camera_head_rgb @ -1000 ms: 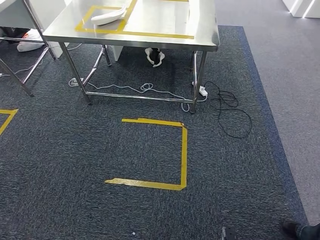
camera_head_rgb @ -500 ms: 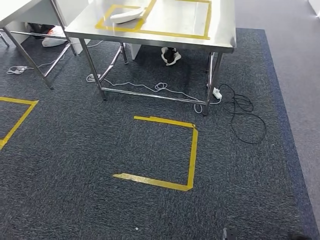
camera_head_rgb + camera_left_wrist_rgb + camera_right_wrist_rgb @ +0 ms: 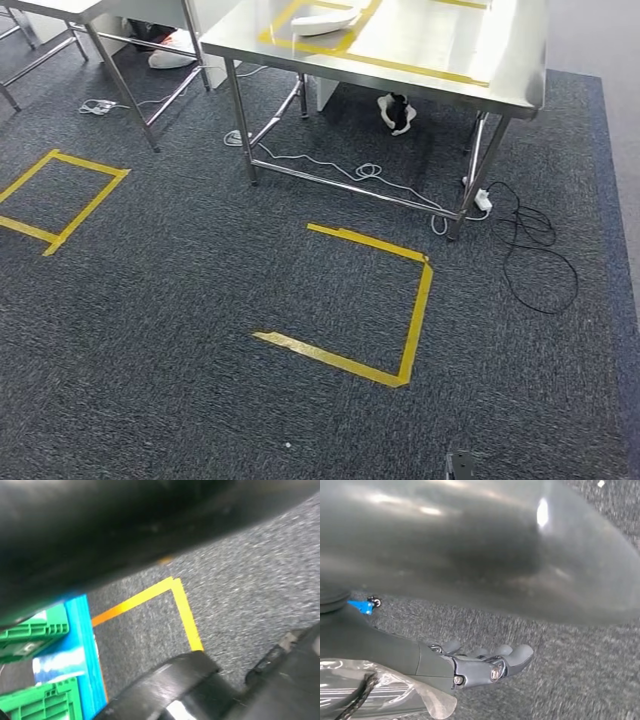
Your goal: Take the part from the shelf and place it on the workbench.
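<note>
A white curved part [image 3: 324, 20] lies on the steel workbench [image 3: 453, 50], inside a yellow tape frame at the far edge of the head view. In the right wrist view my right hand [image 3: 478, 662] hangs over dark carpet with its grey fingers stretched out and nothing in them. The left wrist view looks down at carpet with a yellow tape corner [image 3: 181, 605].
A yellow tape square [image 3: 413, 320] marks the carpet in front of the workbench, and another [image 3: 75, 200] lies to the left. Cables [image 3: 528, 250] and a power strip [image 3: 483, 200] trail by the bench's right leg. Green crates [image 3: 41, 630] on a blue base [image 3: 85, 650] stand near my left side.
The whole head picture has slid right: the camera has turned left. The second tape square has come into sight, and a person's shoe at the lower right has left the picture.
</note>
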Controlling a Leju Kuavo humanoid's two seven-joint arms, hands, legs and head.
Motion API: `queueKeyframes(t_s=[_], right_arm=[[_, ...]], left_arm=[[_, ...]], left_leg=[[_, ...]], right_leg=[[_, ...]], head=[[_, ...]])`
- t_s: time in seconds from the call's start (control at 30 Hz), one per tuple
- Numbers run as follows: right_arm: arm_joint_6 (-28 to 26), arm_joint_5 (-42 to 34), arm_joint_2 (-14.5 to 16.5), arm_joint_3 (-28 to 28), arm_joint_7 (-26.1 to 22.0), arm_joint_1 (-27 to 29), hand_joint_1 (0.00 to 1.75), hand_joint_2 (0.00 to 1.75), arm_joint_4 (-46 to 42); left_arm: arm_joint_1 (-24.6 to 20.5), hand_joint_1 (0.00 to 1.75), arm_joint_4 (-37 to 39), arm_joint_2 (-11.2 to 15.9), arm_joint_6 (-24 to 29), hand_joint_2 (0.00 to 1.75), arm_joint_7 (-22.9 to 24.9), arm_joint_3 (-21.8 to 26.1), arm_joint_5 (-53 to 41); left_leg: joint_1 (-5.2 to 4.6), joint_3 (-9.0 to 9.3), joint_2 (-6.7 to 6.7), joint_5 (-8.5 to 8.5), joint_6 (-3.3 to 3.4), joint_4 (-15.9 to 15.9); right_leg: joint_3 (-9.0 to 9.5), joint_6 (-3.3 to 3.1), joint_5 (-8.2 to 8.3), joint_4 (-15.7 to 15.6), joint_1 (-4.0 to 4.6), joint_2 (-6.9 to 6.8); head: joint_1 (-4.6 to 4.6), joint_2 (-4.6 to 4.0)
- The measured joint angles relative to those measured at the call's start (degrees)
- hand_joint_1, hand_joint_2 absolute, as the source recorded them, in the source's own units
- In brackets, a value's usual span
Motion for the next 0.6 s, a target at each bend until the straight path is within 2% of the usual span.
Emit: queueKeyframes(t_s=[0.07,0.13,0.17,0.2,0.23,0.27,0.3,0.33,0.37,0.4,0.43,0.5,0.53,0.6], right_arm=[[0.00,0.00,0.00,0.00,-0.01,-0.23,0.00,0.00,-0.03],[0.00,0.00,-0.01,0.00,0.01,-0.11,0.00,0.00,-0.03],[0.00,0.00,-0.02,0.00,0.03,0.04,0.00,0.00,-0.03],[0.00,0.00,-0.02,0.00,0.05,0.20,0.00,0.00,-0.03],[0.00,0.00,-0.02,0.00,0.06,0.31,0.00,0.00,-0.03],[0.00,0.00,-0.02,0.00,0.06,0.37,0.00,0.00,-0.03],[0.00,0.00,-0.03,0.00,0.06,0.39,0.00,0.00,-0.03],[-0.01,0.00,-0.06,-0.01,0.06,0.38,0.00,0.00,-0.03],[-0.03,0.00,-0.10,-0.01,0.06,0.37,0.00,0.00,-0.02],[-0.05,0.00,-0.14,-0.02,0.08,0.41,0.00,0.00,-0.02],[-0.08,0.00,-0.16,-0.02,0.10,0.47,0.00,0.00,-0.02],[-0.10,0.00,-0.10,-0.02,0.13,0.52,0.00,0.00,-0.08],[-0.12,0.00,-0.09,-0.02,0.11,0.45,0.00,0.00,-0.14],[-0.19,0.00,-0.10,-0.02,0.08,0.38,0.00,0.00,-0.25]], left_arm=[[0.00,0.00,0.00,-0.01,0.00,0.00,0.00,0.03,0.00],[-0.24,0.00,0.00,-0.09,0.00,0.00,0.00,0.04,0.00],[-0.30,0.00,0.00,-0.13,0.00,0.00,0.00,0.04,0.00],[-0.26,0.00,0.00,-0.15,0.00,0.00,0.00,0.04,0.01],[-0.18,0.00,0.00,-0.14,0.00,0.00,0.00,0.05,0.01],[-0.12,0.00,0.00,-0.13,0.00,0.00,0.00,0.05,0.01],[-0.10,0.00,0.00,-0.13,0.00,0.00,0.00,0.06,0.01],[-0.12,0.00,0.00,-0.16,0.00,0.00,0.00,0.06,-0.01],[-0.20,0.00,0.00,-0.19,-0.01,0.00,0.00,0.07,-0.07],[-0.28,0.00,0.00,-0.22,-0.01,0.00,0.00,0.08,-0.19],[-0.32,0.00,0.00,-0.23,-0.02,0.00,0.00,0.14,-0.34],[-0.24,0.00,0.00,-0.18,-0.02,0.00,0.00,0.42,-0.70],[-0.17,0.00,0.00,-0.18,-0.01,0.00,0.00,0.65,-0.86],[-0.24,0.00,0.00,-0.17,-0.01,0.00,-0.01,1.15,-1.25]], left_leg=[[0.27,0.00,-1.09,0.41,0.74,-0.50],[0.38,-0.18,-2.31,0.68,1.22,-0.66],[0.34,-0.31,-3.03,0.74,1.33,-0.63],[0.28,-0.38,-3.78,0.78,1.37,-0.59],[0.24,-0.42,-4.57,0.82,1.37,-0.53],[0.21,-0.41,-5.39,0.85,1.33,-0.45],[0.21,-0.39,-6.20,0.88,1.27,-0.36],[0.21,-0.42,-6.93,0.91,1.14,-0.25],[0.18,-0.57,-7.62,0.96,0.96,-0.06],[0.20,-0.79,-8.21,1.05,0.69,0.08],[0.27,-1.06,-8.84,1.18,0.33,0.14],[0.49,-1.55,-10.07,1.52,-0.42,0.16],[0.46,-1.86,-9.67,1.27,-0.76,0.54],[0.44,-3.64,-6.84,-1.04,-1.38,4.17]], right_leg=[[-1.09,0.56,-1.87,2.43,-0.19,2.65],[-4.39,0.75,-5.55,9.40,-0.27,5.88],[-6.35,0.78,-7.10,13.38,-0.26,6.46],[-7.79,0.78,-7.72,16.07,-0.26,6.67],[-8.32,0.74,-7.16,16.69,-0.25,6.77],[-7.72,0.66,-5.44,14.89,-0.26,6.94],[-6.19,0.52,-3.04,11.21,-0.28,7.49],[-4.40,0.34,-1.05,7.09,-0.38,8.97],[-2.93,0.18,0.27,3.55,-0.51,10.44],[-2.06,0.02,0.83,1.40,-0.58,11.63],[-1.62,-0.16,0.75,0.59,-0.57,12.29],[-1.27,-0.74,1.00,0.29,-0.55,11.10],[-1.05,-1.09,1.20,0.13,-0.63,10.37],[-0.92,-1.65,1.53,-0.24,-0.86,8.62]], head=[[0.15,0.00],[0.38,0.00],[0.43,0.00],[0.41,0.00],[0.40,0.00],[0.40,0.00],[0.40,0.00],[0.41,0.00],[0.38,0.00],[0.37,0.00],[0.34,0.00],[0.35,0.00],[0.28,0.00],[-0.14,0.00]])
